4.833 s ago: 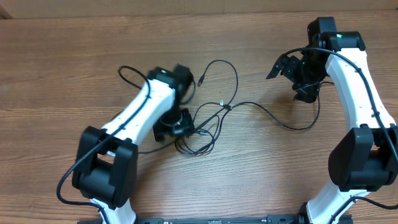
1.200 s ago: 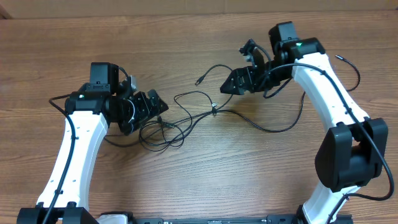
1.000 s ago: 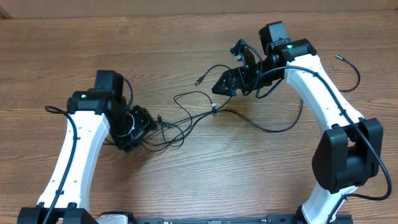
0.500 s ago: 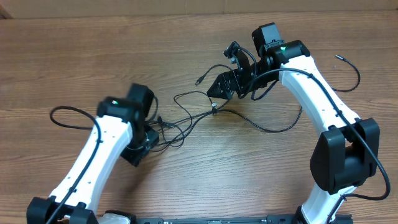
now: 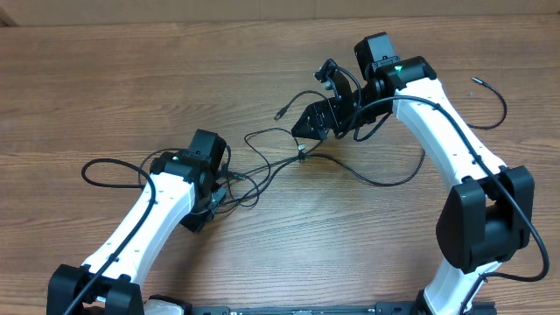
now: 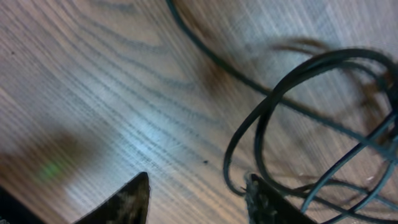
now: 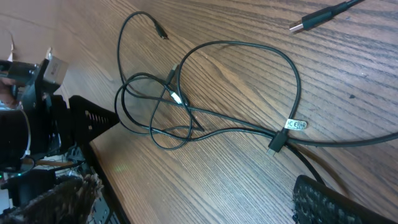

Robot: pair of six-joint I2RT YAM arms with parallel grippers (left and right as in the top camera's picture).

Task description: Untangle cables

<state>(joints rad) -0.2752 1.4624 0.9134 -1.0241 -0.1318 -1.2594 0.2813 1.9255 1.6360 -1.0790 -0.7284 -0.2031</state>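
The cables (image 5: 300, 154) are thin black cords in overlapping loops mid-table, from a knot with a small white tag out to the left. My left gripper (image 6: 199, 202) hangs low over the left end of the loops (image 6: 292, 118). Its jaws stand apart with bare wood between them, and a loop curls past the right fingertip (image 6: 267, 205). My right gripper (image 5: 319, 94) hovers open above the right part of the tangle (image 7: 180, 99), holding nothing. One more thin cord (image 5: 500, 109) with a plug tip lies at far right.
The left arm's own thicker wire (image 5: 105, 164) loops out over the wood to its left. A USB plug (image 7: 314, 22) and a tagged cord junction (image 7: 292, 126) show in the right wrist view. The table's back edge (image 5: 175, 22) runs along the top.
The left arm has swung left and toward the front, bringing its gripper lower over the left end of the loops with the jaws narrowing. The right arm shifted well to the left, then held still.
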